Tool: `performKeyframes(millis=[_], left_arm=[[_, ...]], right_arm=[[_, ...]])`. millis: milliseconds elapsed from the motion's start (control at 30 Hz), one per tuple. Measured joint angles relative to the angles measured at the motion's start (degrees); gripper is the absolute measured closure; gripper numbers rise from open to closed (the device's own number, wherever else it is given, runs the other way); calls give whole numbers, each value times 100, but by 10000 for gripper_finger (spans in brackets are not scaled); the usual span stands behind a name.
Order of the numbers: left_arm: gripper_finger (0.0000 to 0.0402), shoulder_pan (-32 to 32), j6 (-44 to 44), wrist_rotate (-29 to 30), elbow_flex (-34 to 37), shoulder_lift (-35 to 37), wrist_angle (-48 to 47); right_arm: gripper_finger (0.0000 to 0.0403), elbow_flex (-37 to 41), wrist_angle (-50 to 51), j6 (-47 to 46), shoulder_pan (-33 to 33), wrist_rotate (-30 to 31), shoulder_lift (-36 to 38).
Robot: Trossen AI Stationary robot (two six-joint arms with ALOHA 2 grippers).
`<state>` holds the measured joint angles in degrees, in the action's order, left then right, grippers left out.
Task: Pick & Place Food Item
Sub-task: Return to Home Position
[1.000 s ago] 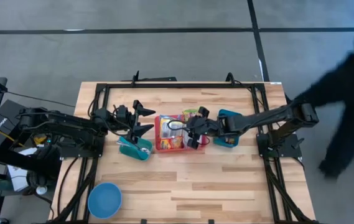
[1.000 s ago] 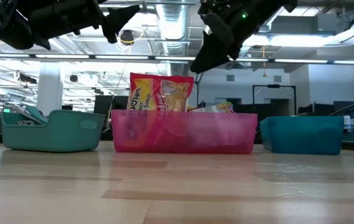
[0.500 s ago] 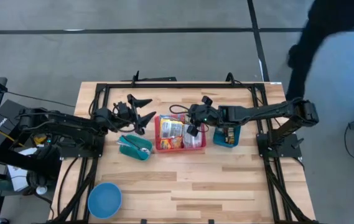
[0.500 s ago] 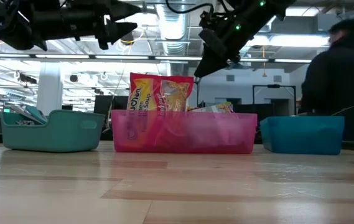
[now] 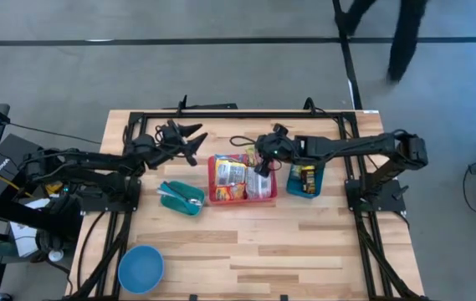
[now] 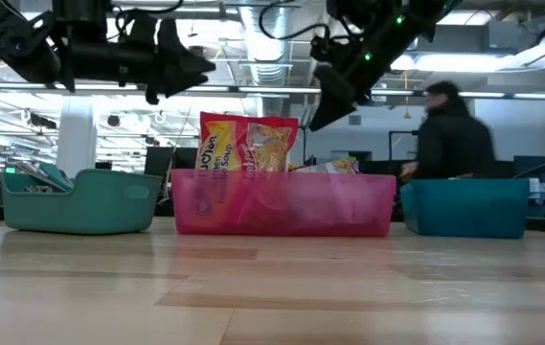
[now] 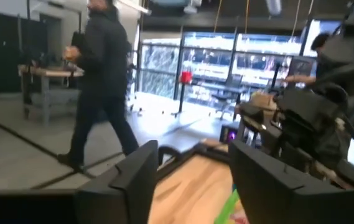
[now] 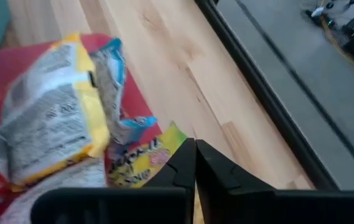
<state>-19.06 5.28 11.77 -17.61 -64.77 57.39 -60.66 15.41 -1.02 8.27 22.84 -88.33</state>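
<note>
A pink bin (image 5: 243, 181) in the middle of the table holds several food packets, among them a red-and-yellow soup packet (image 6: 248, 143) standing upright, a white-and-yellow packet (image 8: 51, 127) and a yellow-green packet (image 8: 144, 158). My right gripper (image 5: 262, 165) hangs shut and empty above the bin's far right corner; its wrist view shows the shut fingers (image 8: 195, 163) with nothing between them. My left gripper (image 5: 192, 139) is open and roughly level, above the table to the far left of the bin, its fingers (image 7: 140, 177) apart with nothing between them.
A teal bin (image 5: 181, 197) with an item stands left of the pink bin, and another teal bin (image 5: 305, 180) with packets stands right of it. A blue bowl (image 5: 140, 267) sits near the front left. A black frame (image 5: 246, 114) borders the far edge. A person (image 6: 449, 134) walks beyond the table.
My right gripper has drawn back toward the table's far edge over the pink bin and has shut on nothing. My left gripper has swung toward the far edge, away from the left teal bin, tipping down to about level, and its fingers have narrowed.
</note>
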Motion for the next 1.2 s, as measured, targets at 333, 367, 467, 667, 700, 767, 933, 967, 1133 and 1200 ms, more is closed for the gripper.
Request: performKeyframes(millis=[333, 367, 467, 667, 700, 767, 933, 967, 1133, 1200], left_arm=[[295, -5, 14, -86, 0, 2, -716], [302, -5, 16, -164, 0, 2, -785], [323, -5, 109, -445, 0, 2, -1003], [381, 0, 281, -914, 0, 2, -1313], [391, 1, 313, -948, 0, 2, -1347], [397, 1, 472, -1016, 0, 2, -1402], [396, 1, 619, -1021, 0, 2, -1507], [399, 1, 619, -1019, 0, 2, -1508], [398, 1, 703, -1019, 0, 2, -1498], [395, 1, 876, -1019, 0, 2, -1500]], right_arm=[[402, 425, -1080, 97, 337, -1180, 135], [402, 453, -1162, 103, 337, -1310, 167], [402, 469, -1387, 105, 334, -1645, 225], [402, 467, -1903, 171, 297, -2032, 269], [402, 467, -1971, 204, 297, -2033, 271], [403, 471, -2124, 240, 273, -2049, 269], [403, 854, -3189, 269, 151, -2179, 271], [403, 978, -3438, 267, 131, -2236, 271], [403, 1411, -4306, 170, 65, -2289, 269], [403, 1415, -4315, -74, 68, -2287, 269]])
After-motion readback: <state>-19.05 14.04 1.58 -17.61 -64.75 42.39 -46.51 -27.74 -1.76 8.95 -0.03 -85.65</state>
